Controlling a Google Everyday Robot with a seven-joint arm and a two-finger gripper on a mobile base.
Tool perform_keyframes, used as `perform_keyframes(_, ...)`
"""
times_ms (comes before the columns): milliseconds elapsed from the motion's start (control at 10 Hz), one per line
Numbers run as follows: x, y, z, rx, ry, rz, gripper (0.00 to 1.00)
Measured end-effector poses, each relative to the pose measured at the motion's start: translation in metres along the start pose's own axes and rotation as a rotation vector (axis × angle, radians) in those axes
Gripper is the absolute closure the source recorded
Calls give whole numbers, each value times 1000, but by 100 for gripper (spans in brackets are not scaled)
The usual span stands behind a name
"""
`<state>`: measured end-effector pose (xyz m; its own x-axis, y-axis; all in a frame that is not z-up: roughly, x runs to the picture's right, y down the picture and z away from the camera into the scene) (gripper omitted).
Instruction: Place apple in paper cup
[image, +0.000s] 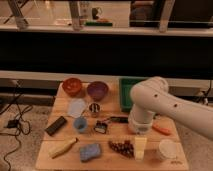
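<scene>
The paper cup (167, 149), wide and cream, stands at the front right of the wooden table (65, 135). The apple does not show; my white arm (150, 102) covers the spot just left of the orange carrot (161, 128). My gripper (140, 148) hangs pale below the arm's wrist, high over the table's middle, behind the dark grape bunch (120, 146) and the paper cup.
A green tray (128, 90) sits at the back right, partly behind the arm. A red bowl (72, 86) and a purple bowl (97, 90) sit at the back. A metal cup (94, 109), blue cup (80, 123), blue sponge (90, 151) and black block (56, 125) lie left.
</scene>
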<state>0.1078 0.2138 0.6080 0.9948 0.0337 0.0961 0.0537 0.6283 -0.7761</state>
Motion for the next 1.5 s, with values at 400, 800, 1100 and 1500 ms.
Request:
perform_keyframes(400,-42,-7,19,8,6,-111,0)
perform_keyframes(800,-52,-47,31,28,38,-143,0)
perform_keyframes(1100,-36,-72,38,35,79,-111,0)
perform_keyframes(1500,-9,-85,51,31,123,-57,0)
